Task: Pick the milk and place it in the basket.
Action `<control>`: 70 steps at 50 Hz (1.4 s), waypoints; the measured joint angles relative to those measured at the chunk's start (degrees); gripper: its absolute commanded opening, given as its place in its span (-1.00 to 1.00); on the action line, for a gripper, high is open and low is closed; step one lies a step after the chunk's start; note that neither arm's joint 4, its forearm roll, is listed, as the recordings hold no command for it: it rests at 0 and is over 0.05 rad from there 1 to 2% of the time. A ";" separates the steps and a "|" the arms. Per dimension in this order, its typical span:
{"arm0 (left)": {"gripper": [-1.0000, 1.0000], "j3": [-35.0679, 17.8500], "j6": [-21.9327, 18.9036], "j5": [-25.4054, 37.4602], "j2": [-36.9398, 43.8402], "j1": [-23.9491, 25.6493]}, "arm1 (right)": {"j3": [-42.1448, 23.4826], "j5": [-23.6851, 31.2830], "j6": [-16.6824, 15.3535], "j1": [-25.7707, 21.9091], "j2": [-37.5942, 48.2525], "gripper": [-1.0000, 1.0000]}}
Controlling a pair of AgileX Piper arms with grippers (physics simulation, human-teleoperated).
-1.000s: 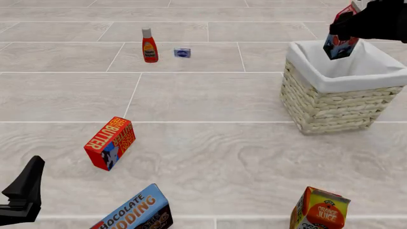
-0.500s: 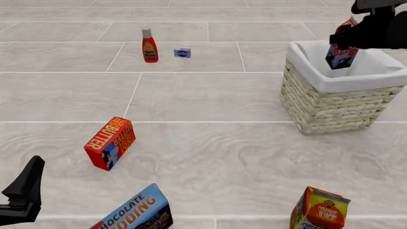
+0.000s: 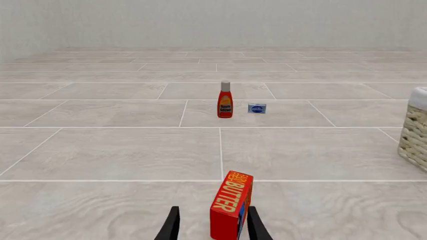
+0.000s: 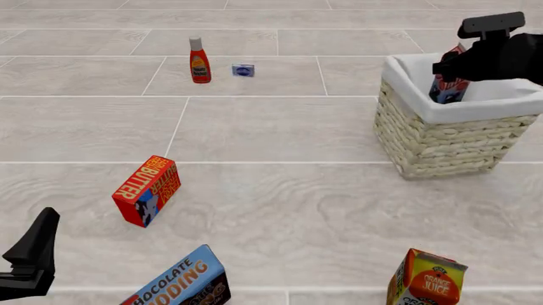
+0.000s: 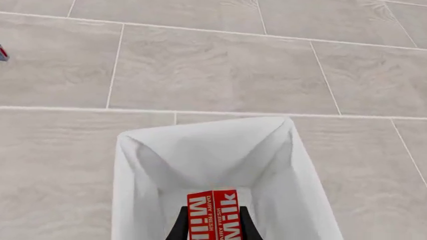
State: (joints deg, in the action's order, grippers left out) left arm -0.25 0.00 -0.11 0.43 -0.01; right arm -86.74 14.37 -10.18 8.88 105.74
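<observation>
Far left, the left gripper [image 3: 212, 231] idles, jaws apart around nothing, butter box [image 4: 147, 190] just ahead. Over right, the right gripper [image 5: 212, 223] is clamped on the milk [image 4: 447, 86], upright, lower half inside the basket [image 4: 441, 136], white liner directly below.

milk [image 4: 447, 89] | lower part hidden | by basket [image 4: 449, 140] rim
</observation>
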 measured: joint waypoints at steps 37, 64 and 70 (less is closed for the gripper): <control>1.00 0.00 0.00 0.00 0.00 0.00 | 0.04 -1.04 0.43 0.74 4.89 -1.00; 1.00 0.00 0.00 0.00 0.00 0.00 | -0.61 -0.31 1.44 1.17 1.97 1.00; 1.00 0.00 0.00 0.00 0.00 0.00 | -0.19 -0.20 1.46 1.29 0.61 1.00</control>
State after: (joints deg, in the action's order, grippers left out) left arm -0.25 0.00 -0.11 0.44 -0.01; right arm -86.93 14.17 -8.72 10.17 106.36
